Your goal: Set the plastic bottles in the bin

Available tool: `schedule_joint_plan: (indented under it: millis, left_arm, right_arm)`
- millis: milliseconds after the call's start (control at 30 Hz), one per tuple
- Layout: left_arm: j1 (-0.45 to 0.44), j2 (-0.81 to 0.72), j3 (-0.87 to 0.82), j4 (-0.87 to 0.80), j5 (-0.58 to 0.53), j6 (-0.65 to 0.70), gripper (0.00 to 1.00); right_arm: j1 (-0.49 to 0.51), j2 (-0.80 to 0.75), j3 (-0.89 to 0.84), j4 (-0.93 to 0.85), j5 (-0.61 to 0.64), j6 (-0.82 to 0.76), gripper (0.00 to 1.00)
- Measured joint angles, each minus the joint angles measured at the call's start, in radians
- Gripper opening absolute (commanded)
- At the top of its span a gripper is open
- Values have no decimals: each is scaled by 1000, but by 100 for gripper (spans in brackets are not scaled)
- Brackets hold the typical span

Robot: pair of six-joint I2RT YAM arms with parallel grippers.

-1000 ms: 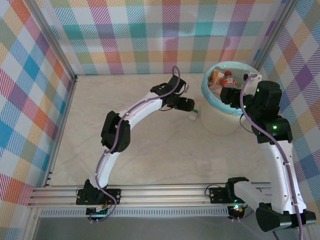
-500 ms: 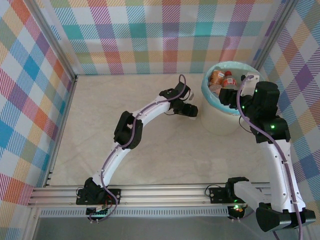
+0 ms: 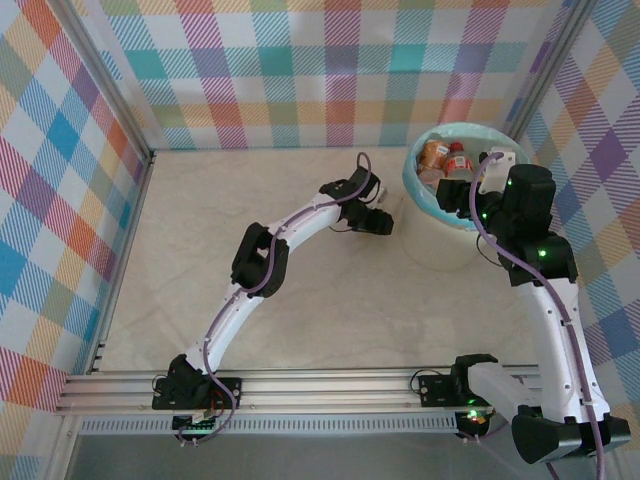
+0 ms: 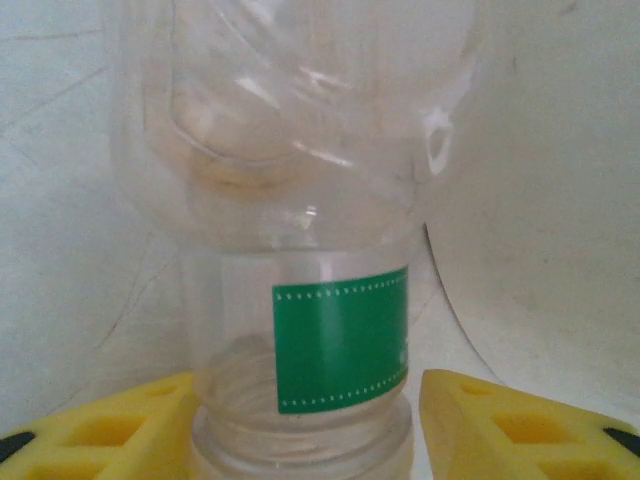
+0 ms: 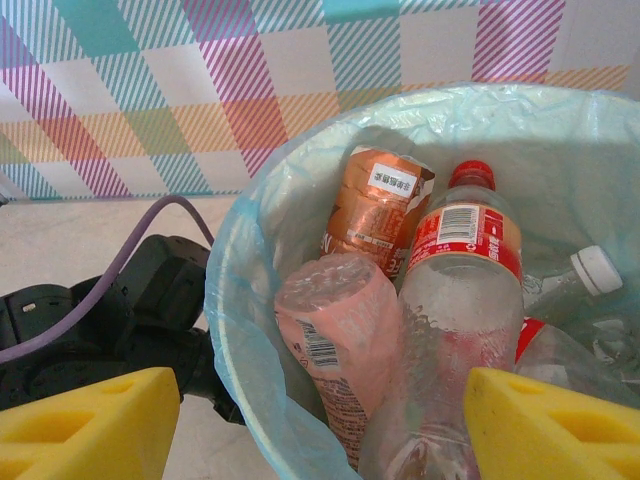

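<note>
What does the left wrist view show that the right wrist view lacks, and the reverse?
Left wrist: a clear plastic bottle with a green label between the yellow fingers of the left end effector. Right wrist: the round cream bin with blue-green liner, holding a red-capped bottle, an orange-labelled bottle and a pink-labelled bottle. Both: yellow fingers at the bottom corners and pale tabletop.

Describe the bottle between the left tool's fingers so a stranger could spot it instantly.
Find the cream-white bin with the blue-green liner at the far right of the table. Just left of it is the left tool, a clear bottle between its yellow fingers. Its label is green; the bottles in the bin wear red, orange or pink.
</note>
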Motion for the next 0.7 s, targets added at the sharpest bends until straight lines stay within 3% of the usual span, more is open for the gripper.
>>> schedule_joint_plan:
  millis: [200,367,467,700]
  left_arm:
    - [2,2,29,-8,0,2,21]
    - [10,0,49,-28,-16,5,16]
    - [17,-23,23,-53,-47,5,5]
    - [36,-317,-254,-38,-130,-7,0]
  right_arm:
    - [0,-13,0,0,0,0,75]
    - [0,-28,6,-4,4,-11,76]
    - [0,-34,27,-12,14,-24,76]
    - [0,-58,113,-18,19,-18,76]
